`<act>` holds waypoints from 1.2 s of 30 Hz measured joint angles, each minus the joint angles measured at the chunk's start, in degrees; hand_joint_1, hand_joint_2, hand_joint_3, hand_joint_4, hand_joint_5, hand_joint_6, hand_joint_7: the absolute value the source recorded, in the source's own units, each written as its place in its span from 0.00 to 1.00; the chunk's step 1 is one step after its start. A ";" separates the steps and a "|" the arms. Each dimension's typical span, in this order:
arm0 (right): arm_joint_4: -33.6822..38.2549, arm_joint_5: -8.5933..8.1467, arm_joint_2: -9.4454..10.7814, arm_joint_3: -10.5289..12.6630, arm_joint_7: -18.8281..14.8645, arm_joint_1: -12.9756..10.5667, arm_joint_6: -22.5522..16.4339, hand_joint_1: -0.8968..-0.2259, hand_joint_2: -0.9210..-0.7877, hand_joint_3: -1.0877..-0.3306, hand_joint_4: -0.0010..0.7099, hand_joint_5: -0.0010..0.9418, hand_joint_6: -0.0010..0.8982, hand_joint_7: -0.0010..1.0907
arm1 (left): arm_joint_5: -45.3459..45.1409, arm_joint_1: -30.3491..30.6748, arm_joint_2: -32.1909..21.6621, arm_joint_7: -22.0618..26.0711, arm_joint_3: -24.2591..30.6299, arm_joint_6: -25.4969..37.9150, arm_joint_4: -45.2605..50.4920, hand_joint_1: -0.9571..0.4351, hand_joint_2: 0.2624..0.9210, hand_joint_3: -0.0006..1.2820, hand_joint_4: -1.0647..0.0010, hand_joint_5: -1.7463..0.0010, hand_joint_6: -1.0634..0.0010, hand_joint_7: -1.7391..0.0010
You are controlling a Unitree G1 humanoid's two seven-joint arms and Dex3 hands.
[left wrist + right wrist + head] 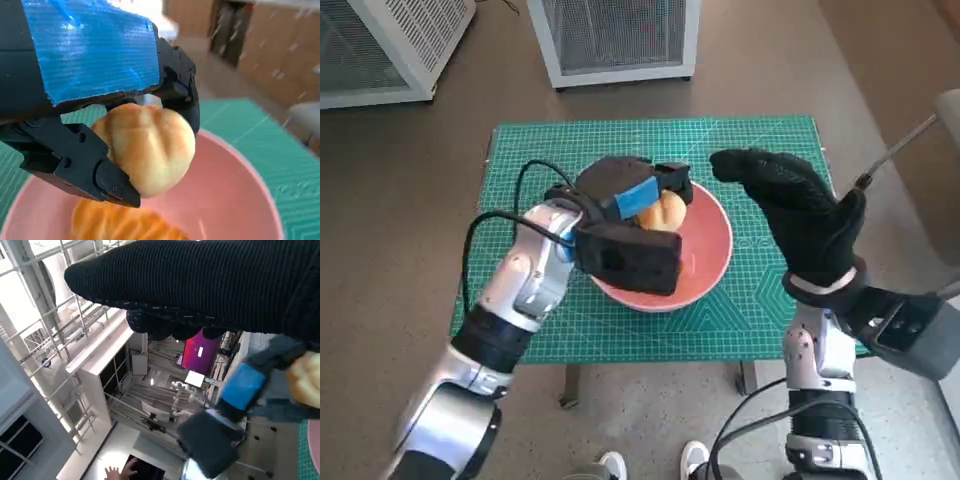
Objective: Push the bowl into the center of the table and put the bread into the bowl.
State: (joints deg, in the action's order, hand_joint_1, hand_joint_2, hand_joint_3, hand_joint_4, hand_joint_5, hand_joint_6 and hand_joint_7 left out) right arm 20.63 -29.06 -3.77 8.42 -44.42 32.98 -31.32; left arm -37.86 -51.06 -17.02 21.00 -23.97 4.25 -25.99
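The left hand (95,95) holds the bread (147,150) pinched between its fingers, hanging just over the inside of the pink bowl (715,255). The bowl already sits near the middle of the green desk (760,310), so the push looks done. What remains is letting the bread go. The right hand (800,215) hovers beside the bowl, fingers spread and holding nothing

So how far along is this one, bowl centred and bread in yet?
Done: the pink bowl sits about mid-mat. In hand: the left hand holds the bread roll over the bowl, not yet released. The right hand hovers beside the bowl, holding nothing. Left: let the roll go and withdraw.
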 measured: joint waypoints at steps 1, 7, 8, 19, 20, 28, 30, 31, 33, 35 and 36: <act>0.00 0.00 -0.01 0.03 0.00 -0.02 0.00 0.55 0.00 0.66 0.48 0.01 0.00 0.59 | 0.00 0.00 -0.01 -0.01 0.00 0.09 0.00 0.66 0.88 0.07 0.71 0.97 0.70 0.82; 0.00 0.02 -0.02 0.07 0.04 -0.03 0.00 0.54 0.00 0.67 0.48 0.01 0.00 0.59 | 0.11 0.00 -0.36 -0.65 -0.01 -1.29 -0.22 0.61 0.87 0.04 0.80 1.00 0.74 0.87; 0.00 0.01 -0.02 0.08 0.04 -0.03 0.00 0.54 0.00 0.67 0.48 0.01 0.00 0.59 | 0.14 0.00 -0.48 -0.88 -0.01 -1.81 -0.31 0.60 0.86 0.04 0.81 1.00 0.74 0.88; 0.00 0.01 -0.05 0.17 0.16 -0.03 0.01 0.54 0.00 0.67 0.49 0.01 0.00 0.59 | 2.59 0.33 -3.08 -1.65 1.00 -9.03 -0.73 0.36 0.86 0.02 0.83 1.00 0.77 0.90; 0.00 0.01 -0.05 0.19 0.19 -0.03 0.03 0.54 0.00 0.67 0.49 0.01 0.00 0.59 | 2.86 0.49 -3.36 -1.67 1.41 -9.33 -0.46 0.35 0.86 0.02 0.83 1.00 0.77 0.90; -0.52 0.02 -0.16 0.33 1.45 0.26 0.72 0.55 0.00 0.70 0.49 0.01 0.00 0.60 | 8.48 2.71 -5.22 -0.98 6.51 -9.84 4.26 0.28 0.94 0.03 0.85 1.00 0.79 0.92; -0.69 0.02 -0.23 0.37 1.77 0.46 1.00 0.54 0.00 0.71 0.49 0.01 0.01 0.60 | 10.35 3.14 -5.35 -0.45 7.94 -9.59 5.62 0.28 0.95 0.03 0.85 1.00 0.80 0.93; -0.78 0.02 -0.26 0.39 1.96 0.61 1.12 0.54 0.00 0.72 0.49 0.01 0.01 0.60 | 11.50 3.49 -5.35 -0.14 8.76 -9.35 6.49 0.28 0.97 0.03 0.86 1.00 0.80 0.93; -0.87 0.03 -0.32 0.45 2.37 1.04 1.31 0.53 0.00 0.73 0.50 0.01 0.01 0.60 | 14.15 4.45 -5.33 0.26 10.60 -9.32 8.37 0.29 0.98 0.03 0.86 1.00 0.80 0.93; -0.92 0.03 -0.47 0.62 2.73 1.54 1.52 0.53 0.00 0.74 0.50 0.01 0.02 0.61 | 16.73 5.47 -5.27 0.32 12.24 -9.76 10.01 0.29 0.99 0.03 0.86 1.00 0.80 0.93; -0.95 0.07 -0.59 0.71 3.04 1.83 1.62 0.53 0.00 0.74 0.50 0.01 0.02 0.61 | 18.34 6.03 -5.23 0.37 13.17 -10.11 10.92 0.29 0.99 0.04 0.86 1.00 0.80 0.93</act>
State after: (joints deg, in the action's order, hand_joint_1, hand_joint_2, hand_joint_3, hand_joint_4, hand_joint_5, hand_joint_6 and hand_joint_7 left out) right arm 19.68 -29.00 -4.36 9.13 -41.39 34.81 -29.70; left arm -19.52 -45.03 -22.25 21.37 -10.79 -5.85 -15.07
